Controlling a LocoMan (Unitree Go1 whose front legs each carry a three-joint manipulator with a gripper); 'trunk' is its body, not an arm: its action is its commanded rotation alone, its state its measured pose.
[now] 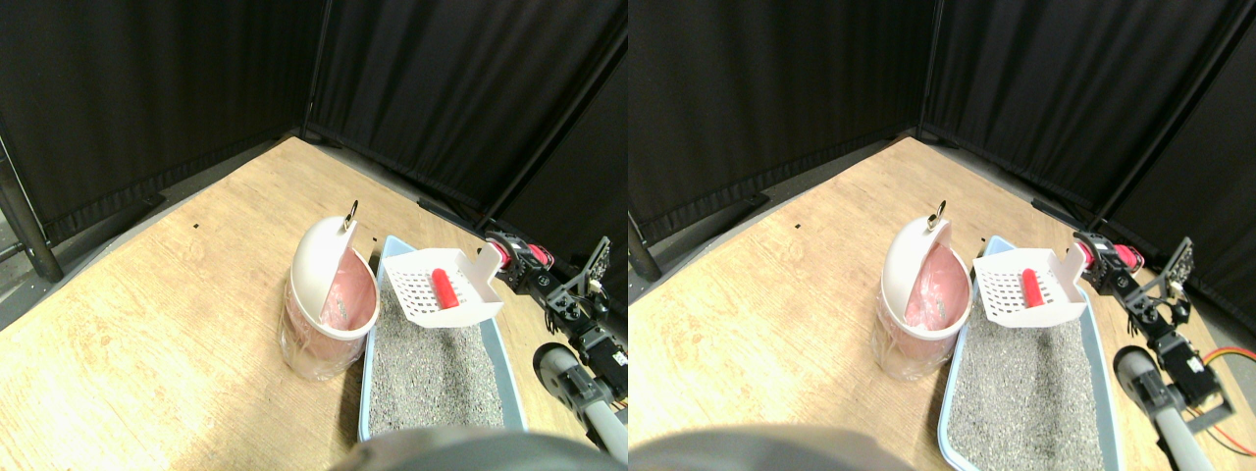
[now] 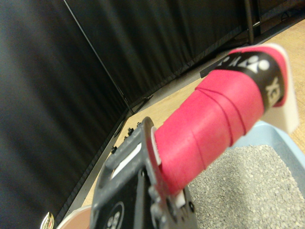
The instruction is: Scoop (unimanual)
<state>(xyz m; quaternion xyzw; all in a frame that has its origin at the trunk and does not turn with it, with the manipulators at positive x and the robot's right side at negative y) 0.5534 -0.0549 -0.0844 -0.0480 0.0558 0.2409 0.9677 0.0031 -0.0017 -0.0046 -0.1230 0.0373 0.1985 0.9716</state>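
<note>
A white slotted scoop [image 1: 442, 285] hangs above the far end of the light-blue litter tray [image 1: 370, 353], next to the bin. A red cylinder [image 1: 444, 288] lies in the scoop's bowl. My right gripper [image 1: 512, 257] is shut on the scoop's pink-wrapped handle [image 1: 499, 252], reaching in from the right. In the wrist view the wrapped handle [image 2: 214, 124] runs out from the dark jaw frame [image 2: 138, 191], with grey litter [image 2: 248, 181] beyond it. The white bin [image 1: 332, 294] with a pink liner stands left of the tray, its swing lid tipped open.
Grey litter [image 1: 432, 373] fills the tray. Black curtains [image 1: 442, 88] close off the back and right of the wooden table [image 1: 157, 324]. A dark post [image 1: 25, 226] stands at the far left. The bin touches the tray's left rim.
</note>
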